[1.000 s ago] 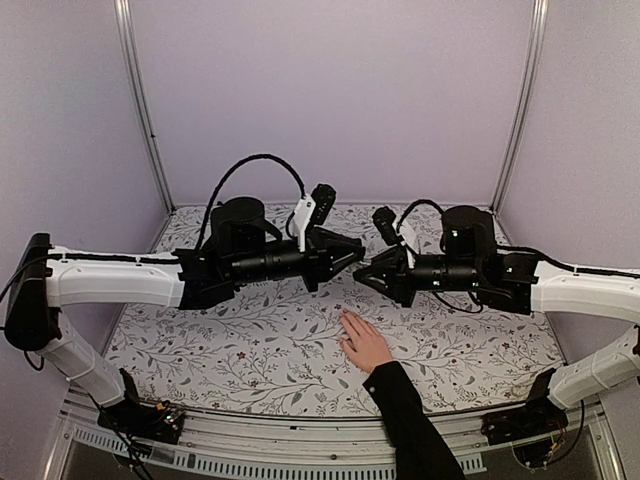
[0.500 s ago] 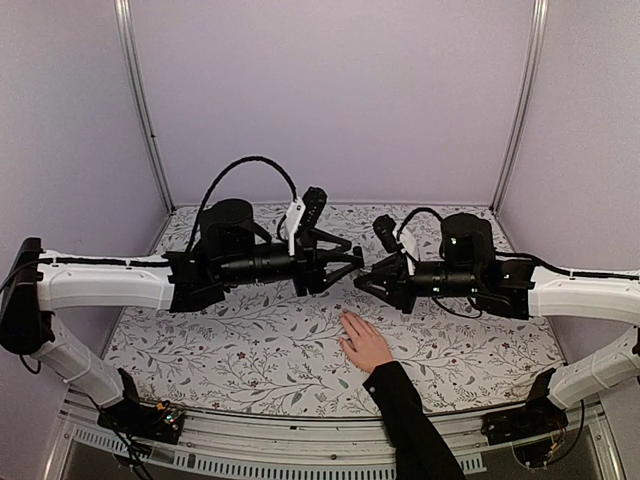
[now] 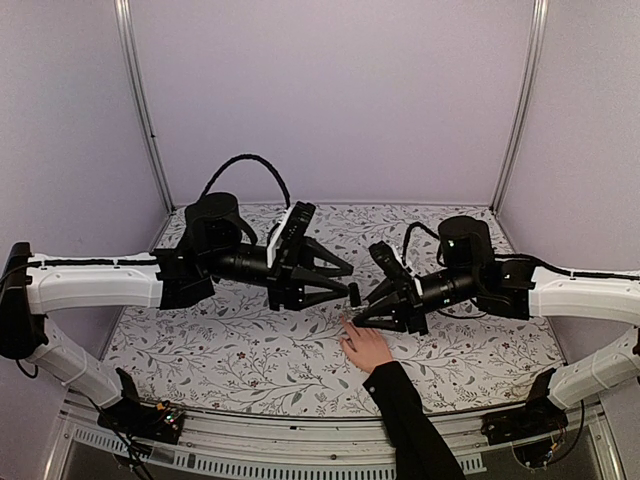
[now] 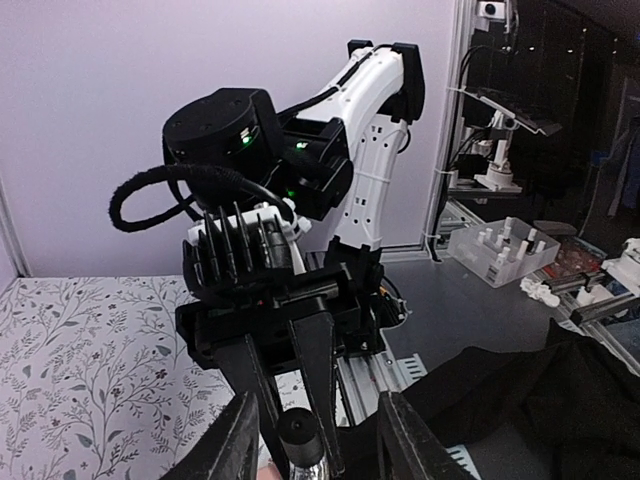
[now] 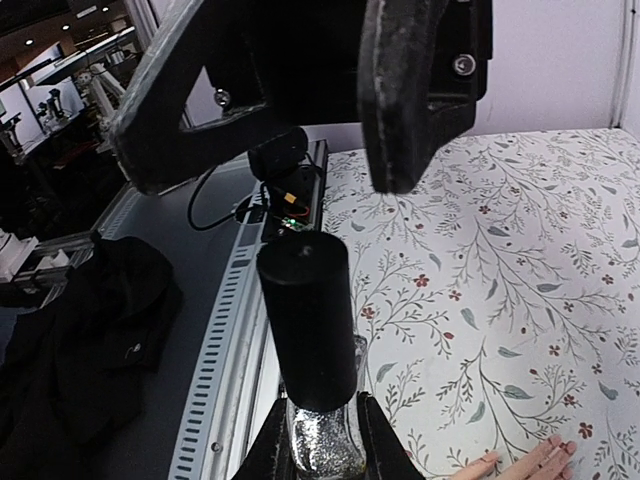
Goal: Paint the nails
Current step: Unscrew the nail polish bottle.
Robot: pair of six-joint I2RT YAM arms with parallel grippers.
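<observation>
A light-skinned hand (image 3: pixel 366 346) in a black sleeve lies flat on the floral table, its fingertips (image 5: pixel 540 464) at the bottom right of the right wrist view. The nails are too small to make out clearly. My right gripper (image 3: pixel 360 314) (image 5: pixel 322 450) is shut on the glittery body of a small bottle (image 5: pixel 324 440), whose black cap (image 5: pixel 305 335) (image 4: pixel 297 434) is still on. It hovers well above the hand's fingers. My left gripper (image 3: pixel 354 284) (image 4: pixel 320 445) is open, with its jaws above the cap and not touching it.
The floral table cover (image 3: pixel 250 340) runs out to the purple side and back walls. A metal rail (image 5: pixel 235 340) edges the table at the front. The sleeved forearm (image 3: pixel 410 420) reaches in from the near edge between the two arm bases.
My left gripper has gone from shut to open and drawn back to the left. Both grippers have moved toward the near edge, and the right one with the bottle now sits well above the hand.
</observation>
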